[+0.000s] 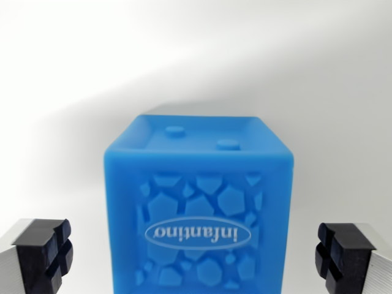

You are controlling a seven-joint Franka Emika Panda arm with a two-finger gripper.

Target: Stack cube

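Soft-looking blue rubbery cube (199,211) with embossed stone pattern and an inverted "infantino" logo sits on the plain white surface (275,73), centred in the wrist view and filling the lower half. Two raised studs show on its recessed top face.

Gripper (199,257) is spread wide, holding nothing. Black ribbed pads (46,254) sit at the bottom corners of the view, one on each side of the cube, both clear of its side faces with white surface visible in the gaps. Cube is between the pads, roughly centred.

Only one cube in view. The second cube for the stack is not visible, so the stack target cannot be placed from this frame.

Risks from here, as judgement:
- Cube looks compliant. A hard squeeze could bulge it, and it may spring or tilt on release.
- The left gap looks slightly bigger than the right. On closing, the right pad would likely touch first and shove the cube sideways or twist it.
- Height of the pads relative to the cube is unclear. Grabbing too near the top rim risks the cube pivoting or slipping out on the lift.
- The embossed faces are uneven, so grip could be patchy if the pads land on such a face.
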